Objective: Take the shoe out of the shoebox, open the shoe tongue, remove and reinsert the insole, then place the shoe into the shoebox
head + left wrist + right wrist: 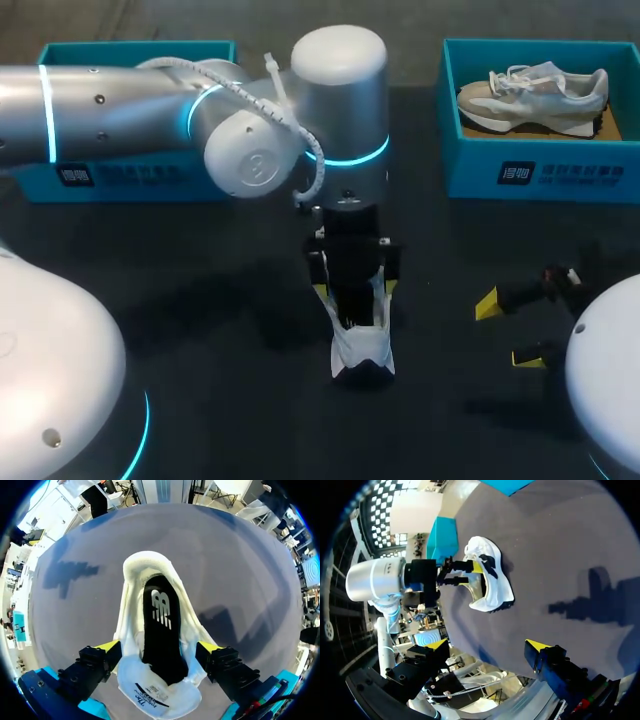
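Shoe (362, 350) out on worktop (220, 420), tongue (159, 700) open, insole (162, 625) seated inside; our left claw (159, 647) clasps its sides, right claw (510, 330) gapes empty. We judge reboxing remains, insole step unclear.

This seems to be a robot lab: a silver left arm (120, 110) and right arm (610, 370) stand at a dark table (200, 300). The left gripper (355, 290) clasps a white shoe (362, 350). A blue shoebox (130, 175) stands beyond it.
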Motion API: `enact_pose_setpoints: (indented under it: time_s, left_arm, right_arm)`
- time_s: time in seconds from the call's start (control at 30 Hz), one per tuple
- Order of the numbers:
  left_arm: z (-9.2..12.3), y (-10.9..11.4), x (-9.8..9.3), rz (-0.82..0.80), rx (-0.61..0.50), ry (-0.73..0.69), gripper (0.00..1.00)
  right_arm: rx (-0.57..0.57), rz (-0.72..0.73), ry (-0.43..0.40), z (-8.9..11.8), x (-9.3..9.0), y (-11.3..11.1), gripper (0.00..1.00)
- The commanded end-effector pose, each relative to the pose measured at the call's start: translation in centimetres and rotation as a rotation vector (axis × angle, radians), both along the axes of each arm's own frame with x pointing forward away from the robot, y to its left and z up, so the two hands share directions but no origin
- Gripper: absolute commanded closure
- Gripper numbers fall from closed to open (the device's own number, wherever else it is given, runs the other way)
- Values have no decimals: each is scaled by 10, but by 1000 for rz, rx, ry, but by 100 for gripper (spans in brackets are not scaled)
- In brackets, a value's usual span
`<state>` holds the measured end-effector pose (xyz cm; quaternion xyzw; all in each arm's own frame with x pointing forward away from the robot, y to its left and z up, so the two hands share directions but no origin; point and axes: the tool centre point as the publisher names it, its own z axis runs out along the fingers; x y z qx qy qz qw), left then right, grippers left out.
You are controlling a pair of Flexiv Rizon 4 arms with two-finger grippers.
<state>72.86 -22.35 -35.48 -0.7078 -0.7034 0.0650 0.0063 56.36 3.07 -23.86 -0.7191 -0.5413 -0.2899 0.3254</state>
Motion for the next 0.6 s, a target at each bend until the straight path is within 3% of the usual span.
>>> enact_pose_setpoints:
  time_s: [0.03, 0.2, 0.37, 0.6]
  left_arm:
    - [0, 3, 2, 4, -6, -5, 0]
    - [0, 5, 9, 13, -11, -5, 2]
    - [6, 6, 15, 15, -16, -22, 14]
    - [10, 6, 29, 35, -4, -38, 12]
  right_arm:
    - [-2, -2, 0, 1, -2, 0, 0]
    - [-2, -2, 0, 1, -2, 0, 0]
    - [-2, -2, 0, 1, -2, 0, 0]
    - [-2, -2, 0, 1, -2, 0, 0]
